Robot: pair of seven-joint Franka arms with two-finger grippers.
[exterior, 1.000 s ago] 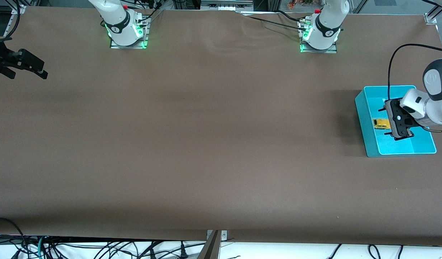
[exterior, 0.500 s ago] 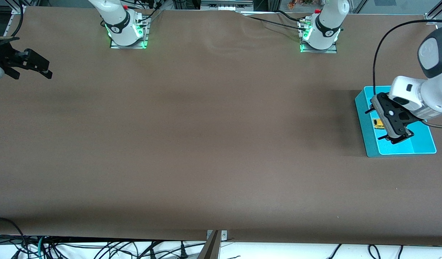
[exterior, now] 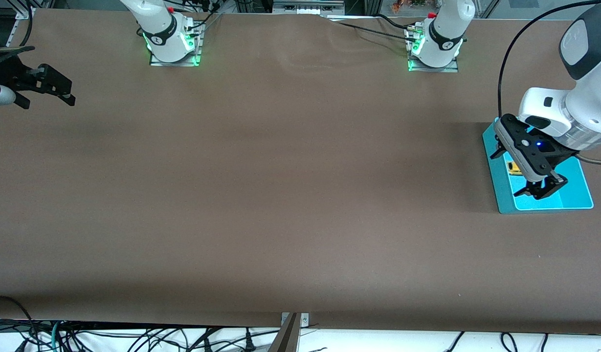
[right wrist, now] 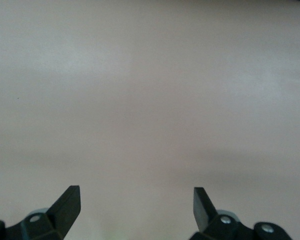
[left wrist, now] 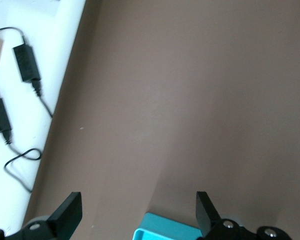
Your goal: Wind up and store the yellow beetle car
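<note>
The yellow beetle car lies in the teal bin at the left arm's end of the table, partly covered by the left gripper. My left gripper hangs open and empty over the bin, clear of the car. In the left wrist view only a corner of the bin shows between the open fingers; the car is out of that view. My right gripper waits open and empty over the right arm's end of the table, and its wrist view shows only bare brown table under the gripper.
The two arm bases stand along the edge of the table farthest from the front camera. Cables hang below the table's near edge. Power adapters lie on the white floor off the table in the left wrist view.
My left gripper has risen out of the bin and drifted toward the table's middle, leaving the car in the bin. My right gripper shifted slightly inward.
</note>
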